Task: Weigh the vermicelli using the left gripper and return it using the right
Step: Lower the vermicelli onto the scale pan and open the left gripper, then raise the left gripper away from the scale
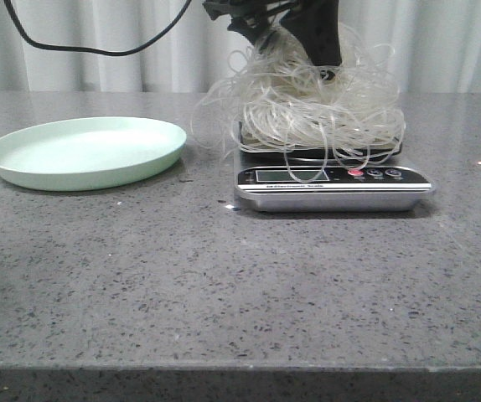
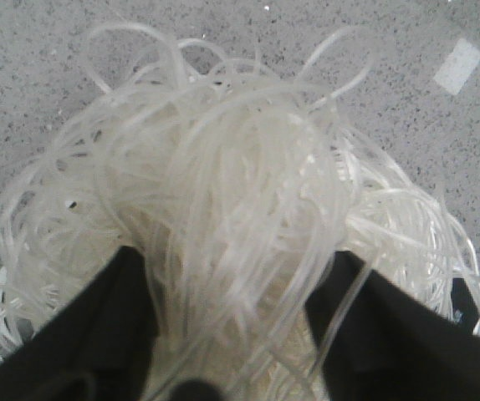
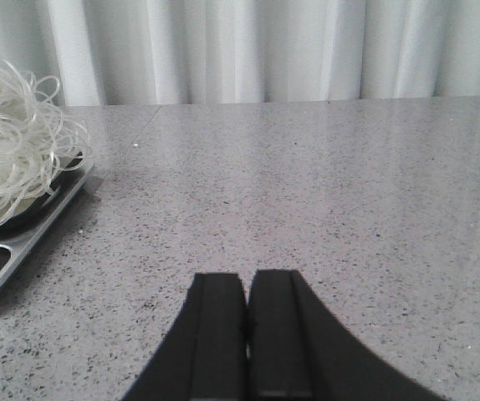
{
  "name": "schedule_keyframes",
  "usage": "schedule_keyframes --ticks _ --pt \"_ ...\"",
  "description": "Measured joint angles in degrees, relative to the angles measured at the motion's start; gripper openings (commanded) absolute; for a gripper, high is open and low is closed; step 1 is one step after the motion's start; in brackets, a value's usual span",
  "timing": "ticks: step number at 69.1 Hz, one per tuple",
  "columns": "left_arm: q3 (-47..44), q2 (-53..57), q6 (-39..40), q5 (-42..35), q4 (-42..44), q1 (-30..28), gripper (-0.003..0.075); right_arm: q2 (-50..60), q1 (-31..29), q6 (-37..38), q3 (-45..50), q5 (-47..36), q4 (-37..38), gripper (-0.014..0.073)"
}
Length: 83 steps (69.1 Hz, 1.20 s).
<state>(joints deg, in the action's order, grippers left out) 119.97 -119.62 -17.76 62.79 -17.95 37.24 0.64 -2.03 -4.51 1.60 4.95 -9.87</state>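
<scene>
The vermicelli (image 1: 316,113) is a big tangle of thin translucent strands lying on the kitchen scale (image 1: 333,186). Its top rises in a bunch between the black fingers of my left gripper (image 1: 284,38), which hangs right above the pile. In the left wrist view the vermicelli (image 2: 223,192) fills the wide gap between the fingers (image 2: 98,334); the jaws stand well apart, open around the strands. My right gripper (image 3: 247,288) is shut and empty, low over bare table to the right of the scale (image 3: 22,242). The vermicelli (image 3: 10,142) also shows in that view.
A pale green plate (image 1: 85,152) sits empty on the grey speckled table, left of the scale. White curtains hang behind the table. A black cable (image 1: 81,46) droops at the upper left.
</scene>
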Motion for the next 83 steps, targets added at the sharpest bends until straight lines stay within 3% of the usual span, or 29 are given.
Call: schedule_keyframes --ticks 33,61,83 --pt "0.37 4.09 0.13 1.32 5.5 0.0 0.0568 0.0 0.0 0.0 0.0 0.0 0.0 0.0151" --pt "0.09 12.95 6.47 2.23 10.92 -3.05 0.0566 0.0 0.0 0.0 0.0 0.0 0.0 0.0151" --pt "-13.51 26.66 8.26 -2.42 12.0 -9.49 0.0565 0.0 0.0 0.0 0.0 -0.35 0.0 0.0151"
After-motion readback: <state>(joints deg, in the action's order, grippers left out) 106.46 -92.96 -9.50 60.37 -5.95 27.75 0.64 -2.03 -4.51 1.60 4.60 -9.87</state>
